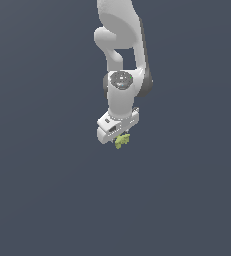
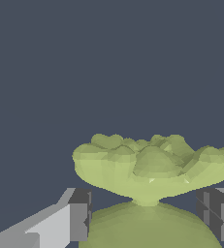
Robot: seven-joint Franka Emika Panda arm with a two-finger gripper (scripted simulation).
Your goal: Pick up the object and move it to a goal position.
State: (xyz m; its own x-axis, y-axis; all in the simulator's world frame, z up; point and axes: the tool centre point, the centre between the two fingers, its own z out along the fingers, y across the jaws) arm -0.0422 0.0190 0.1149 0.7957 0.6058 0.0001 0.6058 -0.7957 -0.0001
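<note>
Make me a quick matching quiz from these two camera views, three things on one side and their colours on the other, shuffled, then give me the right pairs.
Things:
1. the object under the gripper
2. the gripper body in the exterior view
3. the fingertips in the wrist view

Colours:
A. dark grey
B. yellow-green
C. white

Right pairs: 1-B, 2-C, 3-A.
</note>
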